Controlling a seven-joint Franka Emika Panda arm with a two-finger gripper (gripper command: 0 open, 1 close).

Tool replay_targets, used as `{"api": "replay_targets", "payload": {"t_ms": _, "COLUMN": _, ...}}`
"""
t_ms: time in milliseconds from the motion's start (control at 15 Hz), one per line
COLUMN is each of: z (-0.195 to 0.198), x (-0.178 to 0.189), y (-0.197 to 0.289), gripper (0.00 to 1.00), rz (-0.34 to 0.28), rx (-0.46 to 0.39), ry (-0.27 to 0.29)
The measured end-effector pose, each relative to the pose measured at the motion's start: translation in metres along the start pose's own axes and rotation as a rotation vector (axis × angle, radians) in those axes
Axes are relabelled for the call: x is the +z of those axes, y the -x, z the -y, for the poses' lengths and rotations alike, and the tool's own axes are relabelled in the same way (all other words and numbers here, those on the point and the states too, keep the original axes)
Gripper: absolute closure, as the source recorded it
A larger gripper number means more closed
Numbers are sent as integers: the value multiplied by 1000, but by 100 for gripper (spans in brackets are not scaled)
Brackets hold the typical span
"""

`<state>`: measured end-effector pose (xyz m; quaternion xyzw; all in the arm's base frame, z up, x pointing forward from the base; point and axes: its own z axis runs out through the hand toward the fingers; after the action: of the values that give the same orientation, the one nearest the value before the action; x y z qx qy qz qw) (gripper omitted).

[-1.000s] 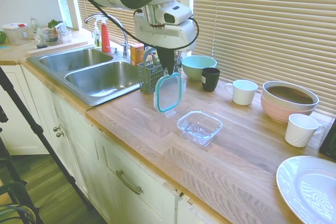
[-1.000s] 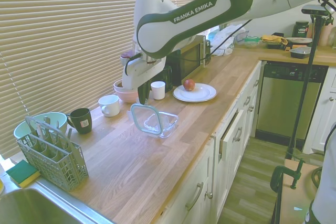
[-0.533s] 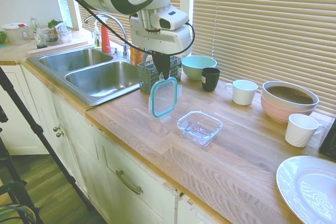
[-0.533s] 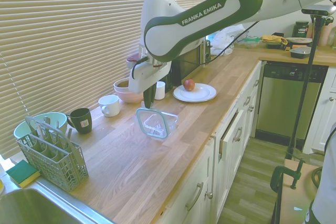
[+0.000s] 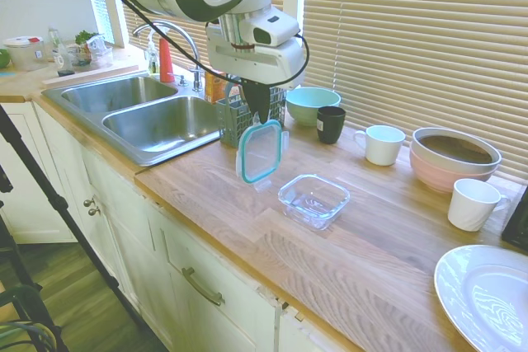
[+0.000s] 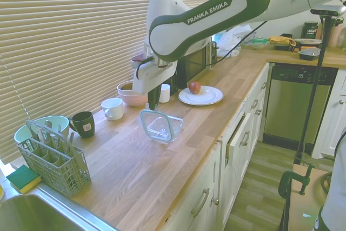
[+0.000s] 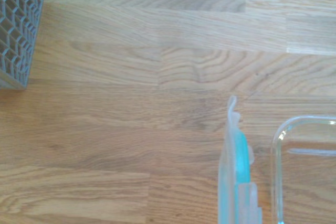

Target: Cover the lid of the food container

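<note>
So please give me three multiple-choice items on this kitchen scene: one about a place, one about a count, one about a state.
1. Where is the lid?
A. Flat on the container
B. Hanging from the gripper beside the container
C. In the sink

2. How many white mugs stand on the counter?
A. One
B. Two
C. Four

3. What is the container's state?
A. Open and empty
B. Closed
C. Full of food

Answers:
1 B: the gripper holds the lid by its top edge, upright, above the counter beside the container.
2 B: one mug stands near the black cup, another near the pink bowl.
3 A: the glass shows only wood through it.
</note>
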<state>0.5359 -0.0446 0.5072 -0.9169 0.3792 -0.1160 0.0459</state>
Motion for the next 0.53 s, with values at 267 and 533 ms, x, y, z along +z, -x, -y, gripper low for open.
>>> {"api": "replay_targets", "payload": {"t_ms": 267, "z": -10, "x": 1, "y": -12, "gripper": 100, "rz": -1, "rx": -2, "ry": 7}}
{"api": "replay_targets", "payload": {"t_ms": 533, "z": -17, "x": 17, "y": -32, "gripper": 100, "rz": 7, "rx": -14, "ry": 24}}
